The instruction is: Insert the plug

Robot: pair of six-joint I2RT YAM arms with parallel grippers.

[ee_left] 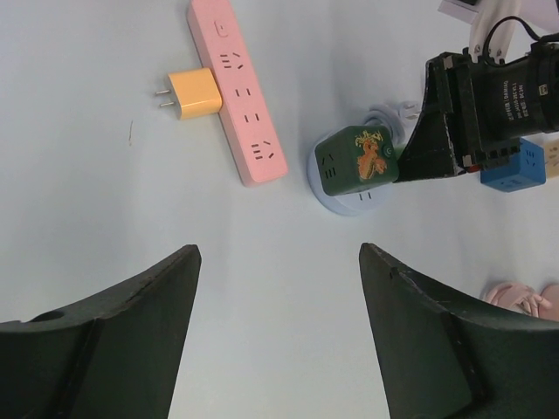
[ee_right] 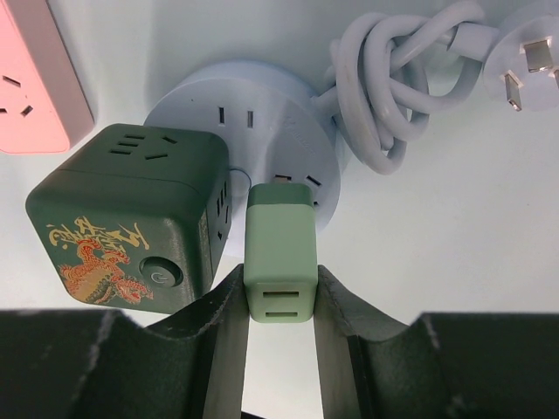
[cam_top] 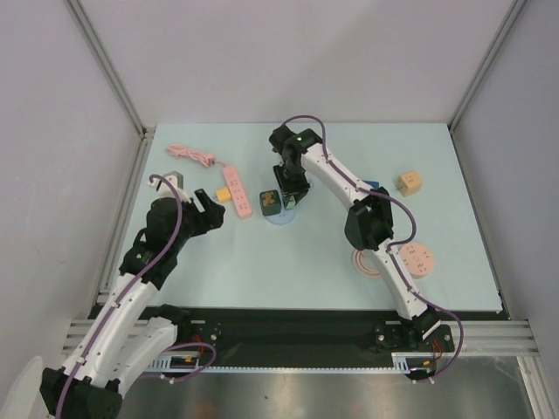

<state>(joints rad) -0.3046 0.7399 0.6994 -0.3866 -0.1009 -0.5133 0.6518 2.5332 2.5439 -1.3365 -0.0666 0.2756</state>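
My right gripper (ee_right: 279, 292) is shut on a light green plug (ee_right: 279, 249), pinching its rear end between both fingers. The plug's darker front end meets the top of a round pale blue socket hub (ee_right: 262, 105) at a pair of slots; its prongs do not show. A dark green cube socket (ee_right: 122, 218) with a gold dragon sits on the hub just left of the plug. In the top view the right gripper (cam_top: 293, 196) stands over the hub (cam_top: 281, 218). My left gripper (ee_left: 279, 253) hangs open over bare table, left of the hub, holding nothing.
A pink power strip (ee_left: 238, 92) lies left of the hub with a yellow adapter (ee_left: 194, 93) beside it. The hub's coiled white cord (ee_right: 393, 78) lies behind it. A blue cube socket (ee_left: 514, 166), a wooden cube (cam_top: 409, 182) and a pink round disc (cam_top: 410, 260) sit to the right.
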